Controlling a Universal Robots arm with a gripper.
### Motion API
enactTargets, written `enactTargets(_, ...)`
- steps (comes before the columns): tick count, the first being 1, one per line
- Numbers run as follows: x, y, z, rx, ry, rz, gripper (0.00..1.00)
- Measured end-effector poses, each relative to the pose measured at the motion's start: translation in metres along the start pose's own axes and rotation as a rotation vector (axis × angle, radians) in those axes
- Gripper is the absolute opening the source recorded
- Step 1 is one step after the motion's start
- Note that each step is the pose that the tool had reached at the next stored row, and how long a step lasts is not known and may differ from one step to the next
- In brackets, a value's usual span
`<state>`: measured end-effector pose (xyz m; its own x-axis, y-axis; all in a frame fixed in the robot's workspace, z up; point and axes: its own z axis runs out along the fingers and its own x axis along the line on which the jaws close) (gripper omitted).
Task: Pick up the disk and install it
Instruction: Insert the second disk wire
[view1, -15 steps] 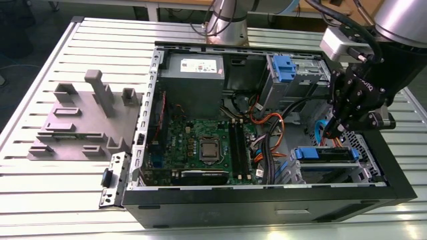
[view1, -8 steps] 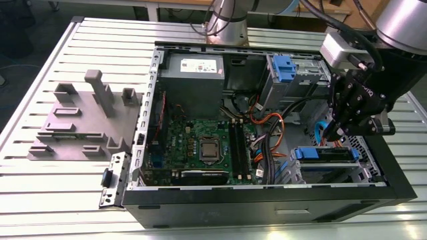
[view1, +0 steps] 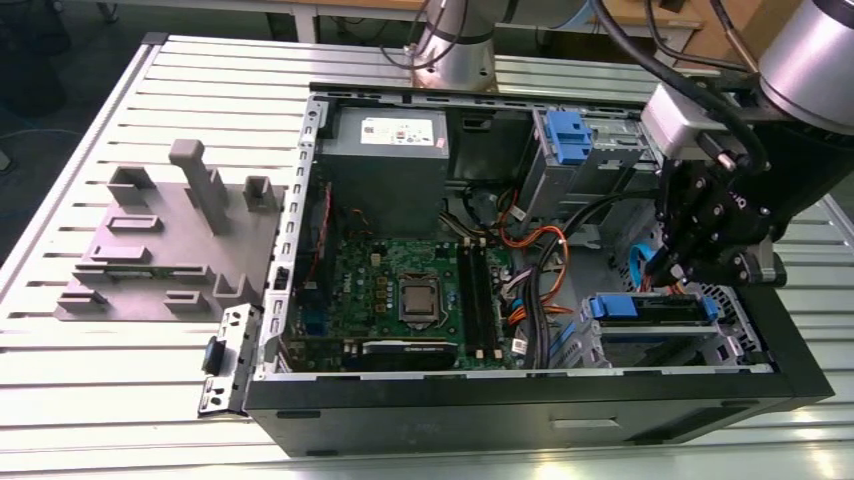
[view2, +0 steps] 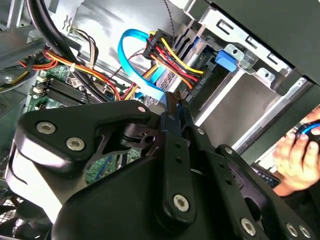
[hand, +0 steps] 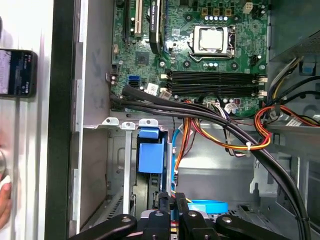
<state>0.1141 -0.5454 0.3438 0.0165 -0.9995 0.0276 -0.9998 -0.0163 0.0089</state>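
Exterior view: gripper (view1: 675, 274) near disk (view1: 647, 308) (cramped)

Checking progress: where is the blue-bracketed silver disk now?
The disk sits inside the black computer case, at the exterior view's right, just below the pincer.

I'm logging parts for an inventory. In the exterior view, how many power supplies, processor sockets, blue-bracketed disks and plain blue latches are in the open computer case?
Power supply: 1
Processor socket: 1
Disk: 1
Blue latch: 1
Total: 4
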Motion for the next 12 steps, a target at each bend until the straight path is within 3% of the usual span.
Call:
enactTargets(1, 0.0019, 0.0001, 0.0003, 0.0003, -0.0055, 0.0, 0.16)
enactTargets(3, 0.0051, 0.0001, 0.0008, 0.0017, -0.0087, 0.0, 0.16)
enactTargets(12, 0.0098, 0.0001, 0.003, 0.0086, -0.0088, -0.005, 0.16)
